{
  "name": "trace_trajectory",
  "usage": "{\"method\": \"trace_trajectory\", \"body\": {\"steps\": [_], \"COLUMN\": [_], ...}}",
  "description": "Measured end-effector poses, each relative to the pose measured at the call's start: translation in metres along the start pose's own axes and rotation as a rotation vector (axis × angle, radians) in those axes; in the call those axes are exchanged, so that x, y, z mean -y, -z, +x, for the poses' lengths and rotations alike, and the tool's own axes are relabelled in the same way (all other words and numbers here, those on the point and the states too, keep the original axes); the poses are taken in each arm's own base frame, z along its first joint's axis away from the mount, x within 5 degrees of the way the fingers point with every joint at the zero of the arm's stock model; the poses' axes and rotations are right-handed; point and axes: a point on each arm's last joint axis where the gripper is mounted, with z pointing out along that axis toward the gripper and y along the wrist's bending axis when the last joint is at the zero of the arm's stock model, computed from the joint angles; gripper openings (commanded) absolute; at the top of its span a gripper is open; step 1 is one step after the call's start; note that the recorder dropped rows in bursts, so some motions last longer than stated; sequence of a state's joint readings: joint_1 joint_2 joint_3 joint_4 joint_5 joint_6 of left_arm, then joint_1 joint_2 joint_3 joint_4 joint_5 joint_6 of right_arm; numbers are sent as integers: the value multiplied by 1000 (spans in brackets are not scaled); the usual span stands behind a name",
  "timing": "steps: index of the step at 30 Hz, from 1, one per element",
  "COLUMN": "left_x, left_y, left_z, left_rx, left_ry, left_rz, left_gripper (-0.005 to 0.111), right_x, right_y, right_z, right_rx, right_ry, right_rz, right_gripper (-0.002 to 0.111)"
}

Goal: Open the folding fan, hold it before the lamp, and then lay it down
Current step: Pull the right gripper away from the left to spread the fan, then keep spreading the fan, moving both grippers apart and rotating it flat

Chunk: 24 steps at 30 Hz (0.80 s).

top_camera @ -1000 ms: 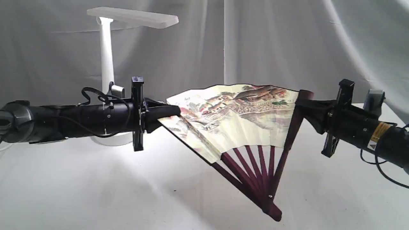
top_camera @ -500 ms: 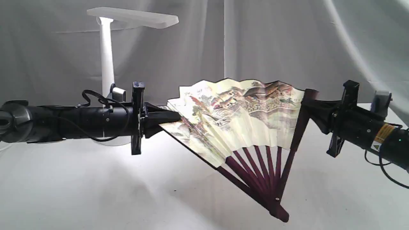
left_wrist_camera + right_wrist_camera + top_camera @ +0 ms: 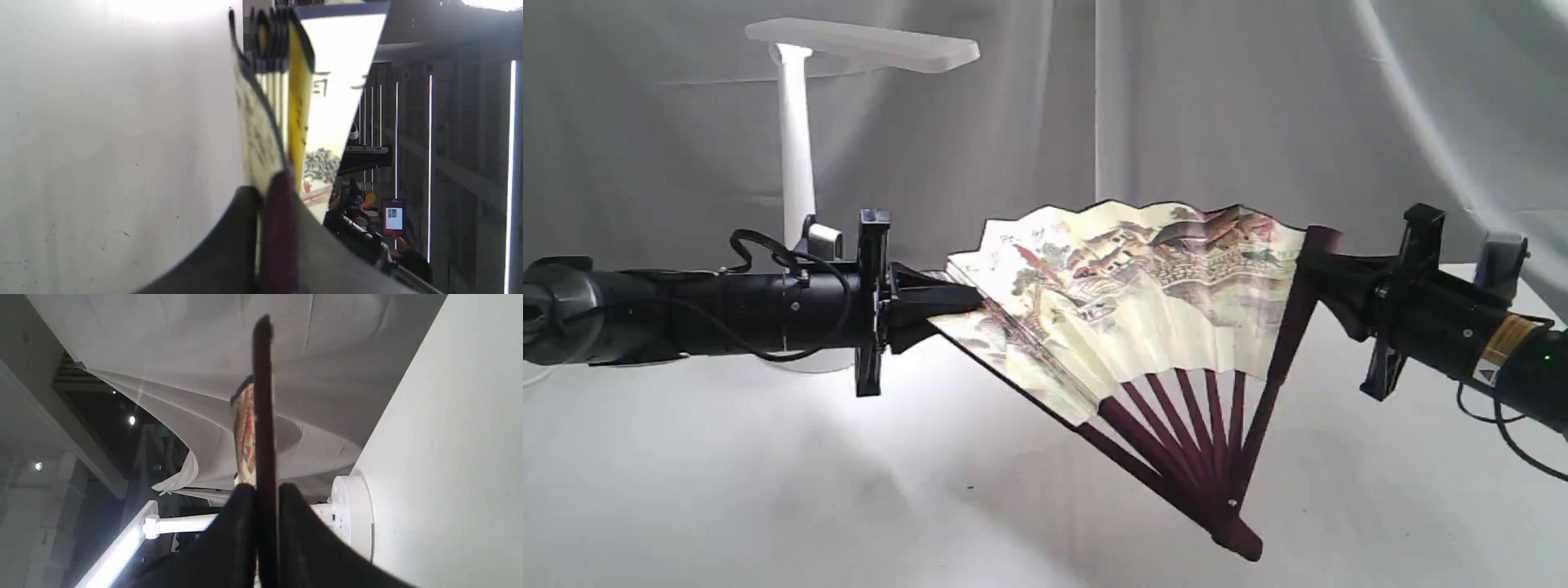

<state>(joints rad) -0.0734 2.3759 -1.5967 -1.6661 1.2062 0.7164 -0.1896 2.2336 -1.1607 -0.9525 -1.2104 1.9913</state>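
The folding fan [image 3: 1143, 286] hangs spread open above the white table, its painted cream leaf facing the exterior view and its maroon ribs meeting at a pivot low on the right. My left gripper [image 3: 968, 300] is shut on the fan's left outer rib; the left wrist view shows that rib [image 3: 278, 228] pinched between the black fingers. My right gripper [image 3: 1311, 261] is shut on the right outer rib, seen edge-on as a dark stick [image 3: 263, 416] in the right wrist view. The white lamp [image 3: 796, 155] stands lit at the back left, behind my left arm.
The lamp's round base [image 3: 351, 514] and bright head [image 3: 118, 547] show past the right gripper. A grey cloth backdrop [image 3: 1217, 106] hangs behind the white table [image 3: 768, 490]. A white cord runs off at the far left edge.
The fan has tipped more upright and spread a little wider. My right gripper has shifted slightly right with its rib; the pivot has moved right. The left gripper stays nearly still.
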Motion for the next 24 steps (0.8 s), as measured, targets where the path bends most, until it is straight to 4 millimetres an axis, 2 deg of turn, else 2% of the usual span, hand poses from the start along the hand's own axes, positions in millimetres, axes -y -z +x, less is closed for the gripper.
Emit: {"method": "trace_trajectory", "body": {"steps": [13,20,24], "left_x": [-2,-3,-4], "left_y": [12,19,25], "left_z": [-6,-10,-13], "left_rx": [27,43,56], "left_ry": [23,29,32], "left_rz": [0,4,8], "left_gripper": [0,0,0], "right_x": [-2,-1,-1], "right_y": [2,18,21], "right_z": [-7,-26,-30], "right_rx": [70,138,157], "right_ry": [-26,-30,-30], "right_rz": [-24,-24,-23], "right_gripper": [0,0,0]}}
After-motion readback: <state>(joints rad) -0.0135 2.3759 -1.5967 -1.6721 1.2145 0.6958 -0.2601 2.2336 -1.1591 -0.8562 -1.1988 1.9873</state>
